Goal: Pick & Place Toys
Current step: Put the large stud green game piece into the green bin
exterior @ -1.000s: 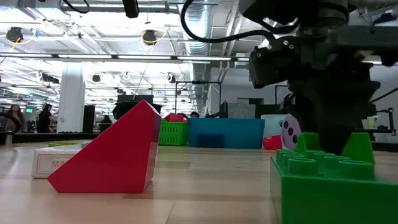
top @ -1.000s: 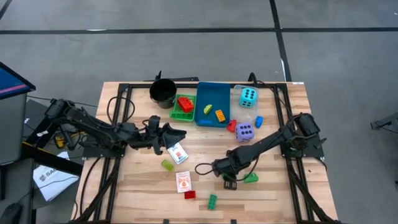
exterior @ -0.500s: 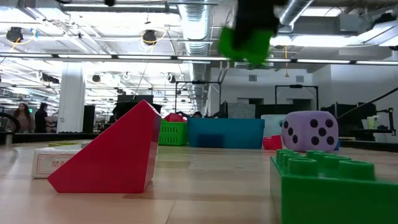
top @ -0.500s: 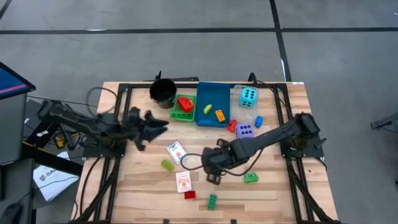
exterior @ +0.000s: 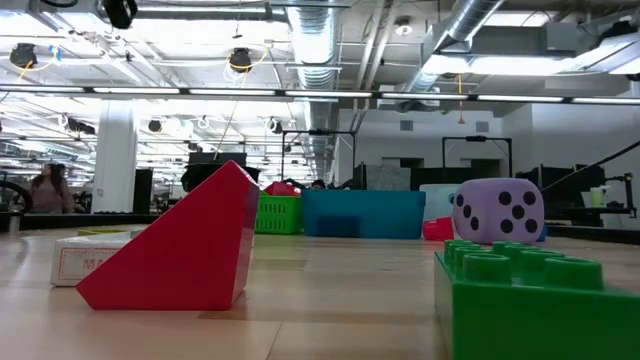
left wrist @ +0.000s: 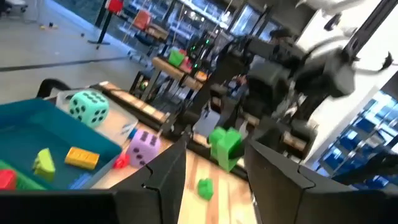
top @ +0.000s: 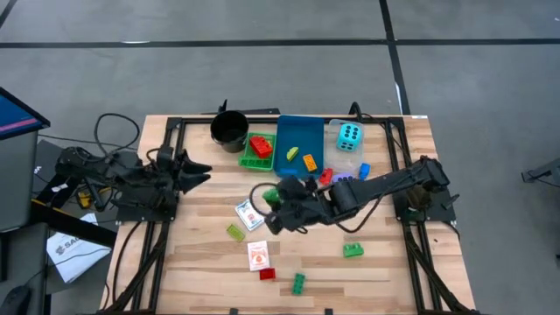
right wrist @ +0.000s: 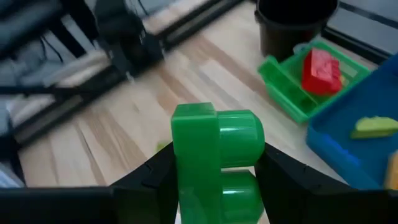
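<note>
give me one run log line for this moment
right gripper: shut on green brick, above table centre | left gripper: empty, open, at left edge | green tray: holds red brick

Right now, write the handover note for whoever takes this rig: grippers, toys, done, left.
Right gripper: shut on a green brick, raised over mid-table, near the green tray.
Left gripper: open, empty, at the table's left edge.
Done: red brick in the green tray; two bricks in the blue tray.
Left: card packs, the loose bricks at the front, purple die, cyan die.
</note>
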Tool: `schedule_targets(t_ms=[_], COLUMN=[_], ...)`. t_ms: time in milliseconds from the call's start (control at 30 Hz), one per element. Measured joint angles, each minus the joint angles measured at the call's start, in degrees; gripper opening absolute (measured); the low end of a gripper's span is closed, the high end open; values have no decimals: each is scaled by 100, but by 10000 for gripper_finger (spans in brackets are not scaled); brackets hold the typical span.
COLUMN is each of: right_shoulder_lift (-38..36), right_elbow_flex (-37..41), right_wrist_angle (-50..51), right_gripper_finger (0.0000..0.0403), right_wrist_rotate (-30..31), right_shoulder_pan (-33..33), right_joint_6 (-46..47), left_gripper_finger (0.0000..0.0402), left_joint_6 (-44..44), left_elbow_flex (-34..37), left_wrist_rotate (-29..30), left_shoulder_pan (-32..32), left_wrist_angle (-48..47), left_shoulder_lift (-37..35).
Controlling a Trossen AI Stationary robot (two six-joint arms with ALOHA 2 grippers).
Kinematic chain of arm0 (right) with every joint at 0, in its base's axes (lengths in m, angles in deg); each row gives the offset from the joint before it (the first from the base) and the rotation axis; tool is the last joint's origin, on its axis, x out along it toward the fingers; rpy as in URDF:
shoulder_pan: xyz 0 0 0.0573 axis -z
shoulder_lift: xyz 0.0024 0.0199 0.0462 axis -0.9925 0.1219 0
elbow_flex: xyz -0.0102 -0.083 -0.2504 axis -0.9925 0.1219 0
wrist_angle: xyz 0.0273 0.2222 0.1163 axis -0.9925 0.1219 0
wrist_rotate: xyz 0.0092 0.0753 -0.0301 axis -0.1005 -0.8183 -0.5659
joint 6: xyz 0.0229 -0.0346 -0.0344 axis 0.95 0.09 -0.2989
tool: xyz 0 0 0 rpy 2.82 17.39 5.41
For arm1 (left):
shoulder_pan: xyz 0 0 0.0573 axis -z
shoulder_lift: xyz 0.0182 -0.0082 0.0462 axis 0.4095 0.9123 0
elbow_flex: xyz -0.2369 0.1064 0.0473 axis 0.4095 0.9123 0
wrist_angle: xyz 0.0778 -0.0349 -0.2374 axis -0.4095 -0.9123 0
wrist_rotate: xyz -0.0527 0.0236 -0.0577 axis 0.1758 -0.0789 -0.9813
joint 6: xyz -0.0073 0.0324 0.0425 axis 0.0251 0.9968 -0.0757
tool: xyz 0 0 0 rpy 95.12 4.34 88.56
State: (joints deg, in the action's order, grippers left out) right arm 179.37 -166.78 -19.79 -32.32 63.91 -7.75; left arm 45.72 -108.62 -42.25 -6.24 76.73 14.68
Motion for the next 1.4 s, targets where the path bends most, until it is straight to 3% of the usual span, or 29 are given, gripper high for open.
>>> schedule_targets(t_ms=[200, 433, 800, 1000, 1400], right_shoulder_lift=[0, 2, 285, 586, 1429], right_elbow_flex=[0, 0, 8, 0, 9], right_wrist_angle=[-477, -536, -1021, -2008, -2153], right_gripper_finger=[163, 163, 163, 163, 163], right_wrist_rotate=[-44, -207, -1365, -2514, -3228], right_shoulder_pan=[340, 1053, 2590, 3067, 3040], right_joint_6=[-236, -1208, -2198, -2121, -1741], left_gripper_finger=[158, 158, 158, 158, 158], left_joint_6=[22, 2, 170, 171, 203], left_elbow_flex=[0, 0, 0, 0, 0], left_wrist_rotate=[90, 480, 2285, 2367, 2386], left_shoulder_pan=[1, 2, 0, -3, -103], left_wrist_angle=[-93, -120, -99, -86, -89], left_shoulder_lift=[207, 326, 322, 322, 322])
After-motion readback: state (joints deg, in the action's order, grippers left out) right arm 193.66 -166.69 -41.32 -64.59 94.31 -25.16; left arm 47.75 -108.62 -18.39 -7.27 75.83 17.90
